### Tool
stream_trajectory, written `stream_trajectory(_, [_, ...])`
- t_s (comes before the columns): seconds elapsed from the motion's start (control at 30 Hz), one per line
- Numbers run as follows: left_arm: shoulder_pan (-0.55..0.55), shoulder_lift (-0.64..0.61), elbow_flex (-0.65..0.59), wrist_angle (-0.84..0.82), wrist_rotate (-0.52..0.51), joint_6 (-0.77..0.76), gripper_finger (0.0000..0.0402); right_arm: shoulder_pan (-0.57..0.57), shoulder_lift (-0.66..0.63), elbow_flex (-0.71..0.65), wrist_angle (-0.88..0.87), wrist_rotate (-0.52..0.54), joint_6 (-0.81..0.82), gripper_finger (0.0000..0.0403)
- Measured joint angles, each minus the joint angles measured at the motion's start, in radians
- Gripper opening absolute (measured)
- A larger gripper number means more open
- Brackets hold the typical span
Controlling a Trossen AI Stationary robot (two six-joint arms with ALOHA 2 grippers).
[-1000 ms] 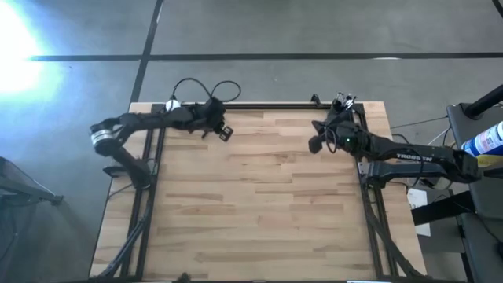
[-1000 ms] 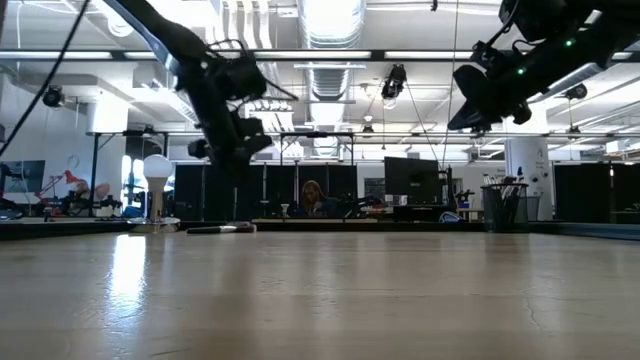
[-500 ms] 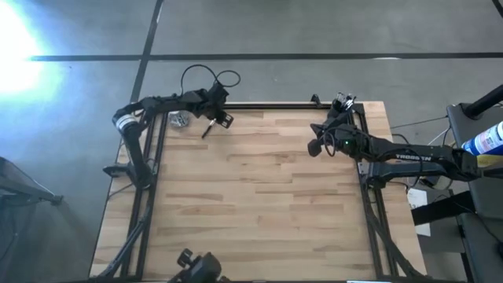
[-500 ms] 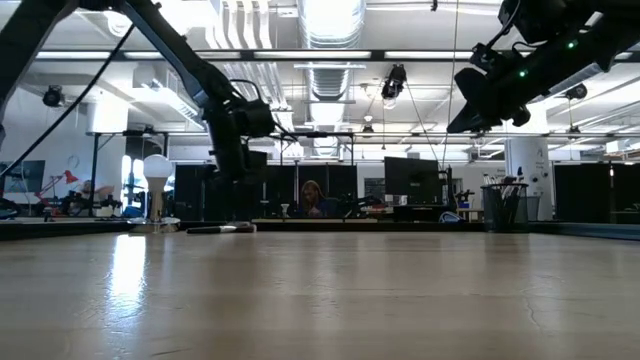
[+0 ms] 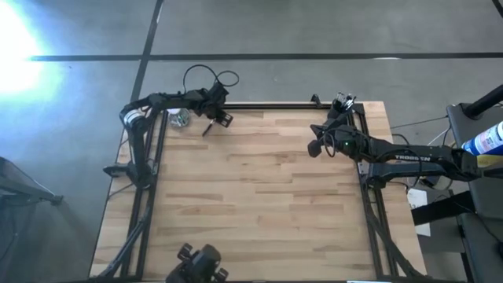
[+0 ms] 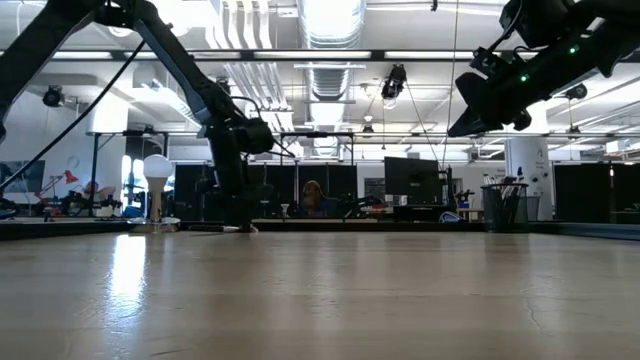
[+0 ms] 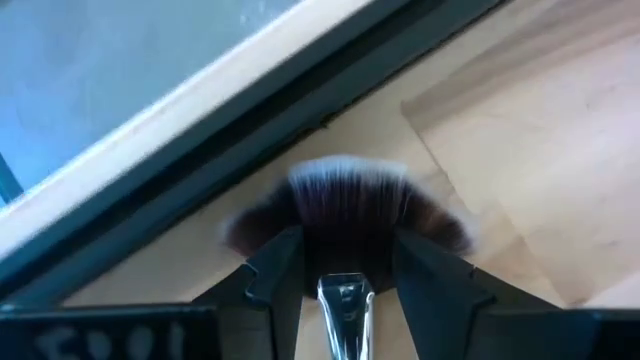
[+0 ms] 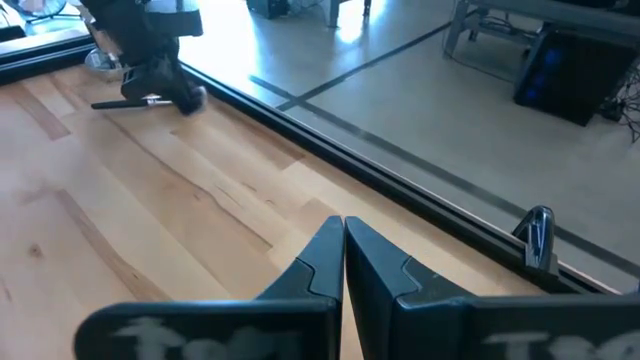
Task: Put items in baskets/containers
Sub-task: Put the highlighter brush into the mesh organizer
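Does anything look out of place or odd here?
Little stands out. The fluffy brush lies flat near the table's far left edge, between the open left gripper's fingers. The cup with thin brushes stands upright at the far right corner. The right gripper hangs shut, empty.

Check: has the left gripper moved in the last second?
Yes. In the high view the left gripper has dropped over the fluffy brush by the table's far edge, jaws open around the brush.

I work in a big open lab: exposed ceiling ducts (image 6: 330, 20), rows of monitors (image 6: 410, 180), concrete floor (image 5: 299, 27), a person (image 6: 313, 195) seated behind.
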State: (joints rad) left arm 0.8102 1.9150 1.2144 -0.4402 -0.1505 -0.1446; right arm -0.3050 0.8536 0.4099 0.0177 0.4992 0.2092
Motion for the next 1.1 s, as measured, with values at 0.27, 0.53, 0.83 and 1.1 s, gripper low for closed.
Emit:
stream_trajectory(0.27, [0.000,0.027,-0.003,0.017,0.032,0.040,0.0121,0.001,0.000,-0.003,0.007,0.000,0.000,0.0008])
stream_trajectory(0.53, [-0.002,-0.006,-0.009,0.041,0.049,0.053,0.0013,0.002,0.000,-0.003,0.019,-0.002,-0.003,0.0008])
stream_trajectory(0.83, [-0.055,-0.198,-0.115,0.164,0.087,-0.003,0.0002,0.027,-0.002,-0.003,0.016,-0.003,-0.004,0.0008])
stream_trajectory(1.1, [-0.187,-0.465,-0.437,0.641,0.230,-0.165,0.0001,0.096,-0.001,-0.027,0.071,-0.072,-0.003,0.0008])
